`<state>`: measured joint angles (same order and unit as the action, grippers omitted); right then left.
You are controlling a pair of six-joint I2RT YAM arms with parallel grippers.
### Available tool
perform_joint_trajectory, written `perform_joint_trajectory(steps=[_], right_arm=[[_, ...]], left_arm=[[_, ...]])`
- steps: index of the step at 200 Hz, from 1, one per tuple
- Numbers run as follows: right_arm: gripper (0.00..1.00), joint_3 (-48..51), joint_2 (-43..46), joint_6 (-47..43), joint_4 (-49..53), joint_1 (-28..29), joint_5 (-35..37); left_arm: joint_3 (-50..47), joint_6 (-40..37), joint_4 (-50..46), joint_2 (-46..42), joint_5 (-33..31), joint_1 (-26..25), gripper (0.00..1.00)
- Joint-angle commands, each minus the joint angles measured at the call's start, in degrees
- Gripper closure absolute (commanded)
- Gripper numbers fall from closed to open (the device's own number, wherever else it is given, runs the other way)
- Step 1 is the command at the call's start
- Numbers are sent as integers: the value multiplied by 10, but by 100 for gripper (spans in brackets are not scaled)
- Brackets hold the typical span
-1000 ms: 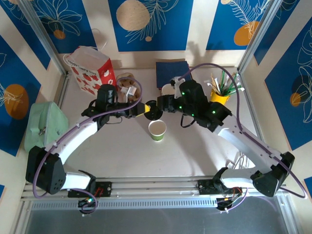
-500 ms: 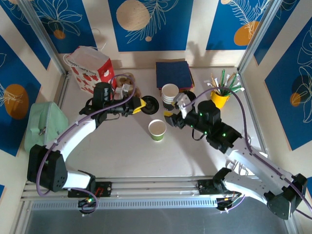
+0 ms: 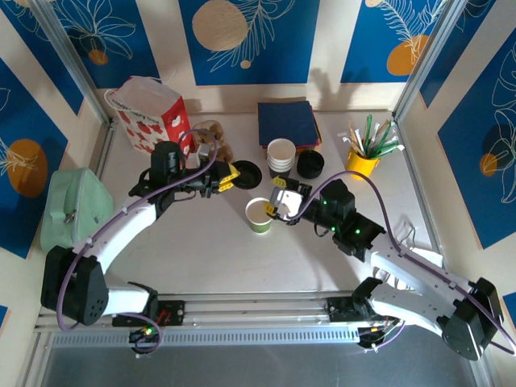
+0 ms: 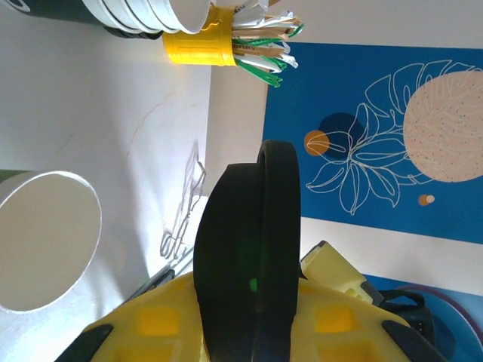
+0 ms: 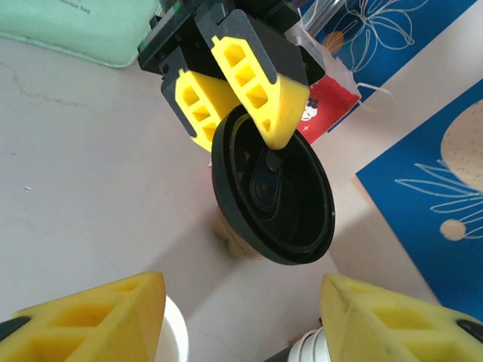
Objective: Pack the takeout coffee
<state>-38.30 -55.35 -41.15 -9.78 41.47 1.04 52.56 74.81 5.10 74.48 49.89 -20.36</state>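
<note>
1. Mint-green pouch (image 3: 71, 205): at the far left edge, by the rail.
2. Strawberry-print paper bag (image 3: 153, 117): upright in the back-left corner. You cannot see inside it.
3. Brown cup carrier: behind the left wrist, mostly hidden by arm and cable. The hollows you can see are empty.
4. Left gripper (image 3: 231, 175): pinched narrow on the rim of the black lid (image 3: 248, 172). Your left wrist view gives the lid edge-on, its face hidden. The right wrist view shows its round face, tilted, with the yellow fingers clamped on its upper rim.
5. Takeout coffee cup (image 3: 260, 214): upright at mid-table, lidless, near the held lid but apart from it. In the left wrist view its white rim is cut off by the frame edge. You cannot tell whether it holds liquid.
6. Right gripper (image 3: 276, 205): over the cup's right rim, fingers part open, nothing between them. From above you cannot tell whether a fingertip touches the cup wall.
7. White cup stack (image 3: 281, 155) and lid stack (image 3: 310, 164): side by side behind the right gripper, in front of the navy napkins (image 3: 288, 121).
8. Yellow stirrer holder (image 3: 363, 160): near the right rail.
9. Open room: you have bare table (image 3: 210, 250) between the cup and the arm bases.
</note>
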Motion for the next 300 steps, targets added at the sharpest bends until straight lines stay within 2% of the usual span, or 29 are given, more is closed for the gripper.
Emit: perform_joint_trajectory(steps=[1, 53, 136, 180, 214, 248, 273, 288, 300], right_arm=[[43, -5, -22, -49, -63, 3, 10], [49, -32, -73, -75, -98, 13, 29], [52, -54, -97, -104, -113, 28, 55], [57, -67, -115, -116, -110, 32, 61], [65, -79, -125, -128, -101, 35, 68], [80, -81, -126, -137, -95, 41, 71], [86, -84, -124, -133, -82, 41, 72], [90, -84, -122, -129, -75, 41, 71], [94, -85, -119, -122, -67, 41, 71]], left_arm=[[-4, 26, 5, -25, 2, 5, 89], [-4, 26, -25, -44, -6, 5, 90], [-13, 38, -19, -43, -4, 5, 91], [-13, 44, -13, -44, 0, 5, 91], [-17, 48, -7, -44, 1, 5, 91], [-24, 64, 15, -39, 5, 5, 90], [-24, 70, 24, -37, 7, 6, 89], [-23, 74, 29, -37, 8, 6, 86], [-21, 75, 30, -38, 7, 6, 80]])
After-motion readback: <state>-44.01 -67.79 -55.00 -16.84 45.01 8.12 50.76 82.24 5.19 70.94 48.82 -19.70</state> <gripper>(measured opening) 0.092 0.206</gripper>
